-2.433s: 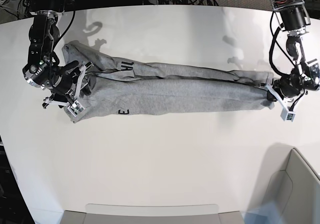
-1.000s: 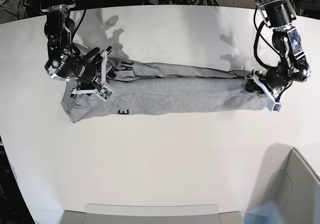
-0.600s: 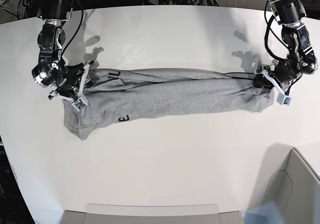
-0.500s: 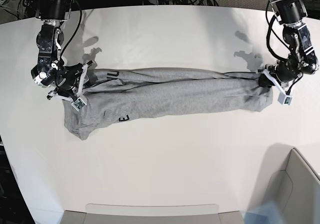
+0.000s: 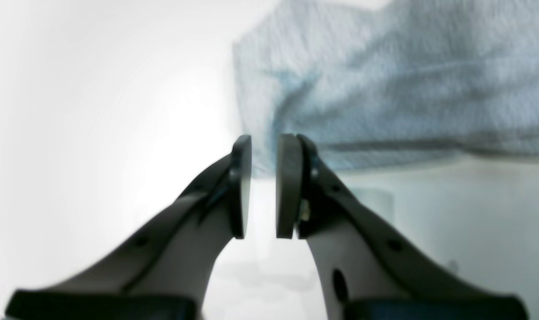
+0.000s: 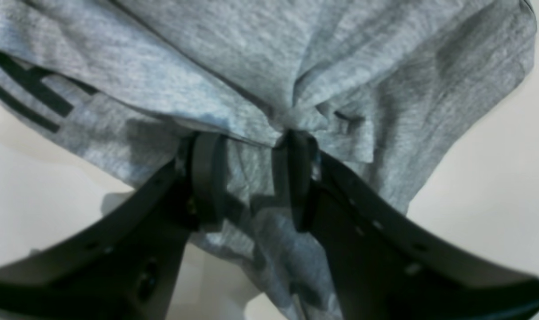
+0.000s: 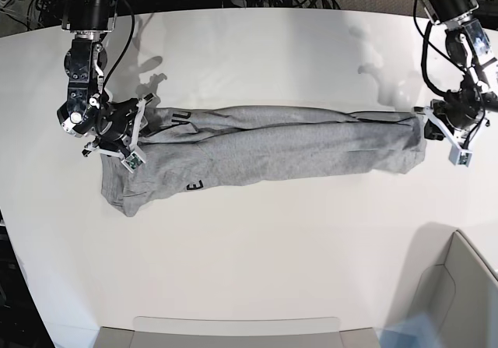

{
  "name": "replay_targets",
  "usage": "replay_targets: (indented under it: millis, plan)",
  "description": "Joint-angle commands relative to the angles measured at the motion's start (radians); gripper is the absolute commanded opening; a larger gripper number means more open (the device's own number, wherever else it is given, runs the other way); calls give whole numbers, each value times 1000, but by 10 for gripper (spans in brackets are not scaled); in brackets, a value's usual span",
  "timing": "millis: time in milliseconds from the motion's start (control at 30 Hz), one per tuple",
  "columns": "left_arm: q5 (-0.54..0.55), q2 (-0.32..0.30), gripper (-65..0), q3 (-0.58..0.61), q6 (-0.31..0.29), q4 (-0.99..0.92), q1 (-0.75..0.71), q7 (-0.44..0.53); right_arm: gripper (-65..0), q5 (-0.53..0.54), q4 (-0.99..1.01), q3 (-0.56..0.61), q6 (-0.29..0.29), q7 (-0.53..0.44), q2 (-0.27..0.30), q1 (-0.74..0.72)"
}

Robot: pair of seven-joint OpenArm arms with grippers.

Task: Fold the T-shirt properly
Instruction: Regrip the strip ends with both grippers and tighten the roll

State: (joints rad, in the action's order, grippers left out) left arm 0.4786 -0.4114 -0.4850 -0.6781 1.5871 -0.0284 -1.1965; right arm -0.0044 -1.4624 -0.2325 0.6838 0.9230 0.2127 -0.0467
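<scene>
The light heather-grey cotton T-shirt (image 7: pixel 264 149) lies as a long, narrow, wrinkled band across the middle of the white desk (image 7: pixel 257 262), running from near one side edge to near the other, closer to the far edge than to the near one. Black block lettering (image 7: pixel 194 186) shows near one end. The right end effector (image 6: pixel 251 178) is part open above the T-shirt at that lettered end, no cloth pressed between its pads. The left end effector (image 5: pixel 262 191) is together, holding nothing, just off the opposite end, above bare desk.
</scene>
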Motion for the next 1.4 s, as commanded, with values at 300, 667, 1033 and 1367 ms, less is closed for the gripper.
replay_targets:
  millis: [300, 667, 1033, 1367]
  plan:
    - [10, 53, -546, 6, -2, 28, -11, 14, -419, -3, -5, 3, 14, 9, 6, -15]
    - [9, 53, -546, 108, 7, -169, 32, 89, -419, -3, -8, -1, 14, 9, 6, -15]
    - [9, -45, -547, 81, 10, -268, -2, 142, -419, -3, -8, -3, 14, 9, 21, -15]
    - [15, -60, -547, -36, -2, -162, -11, 102, -419, -3, -8, 2, 14, 9, 17, -15]
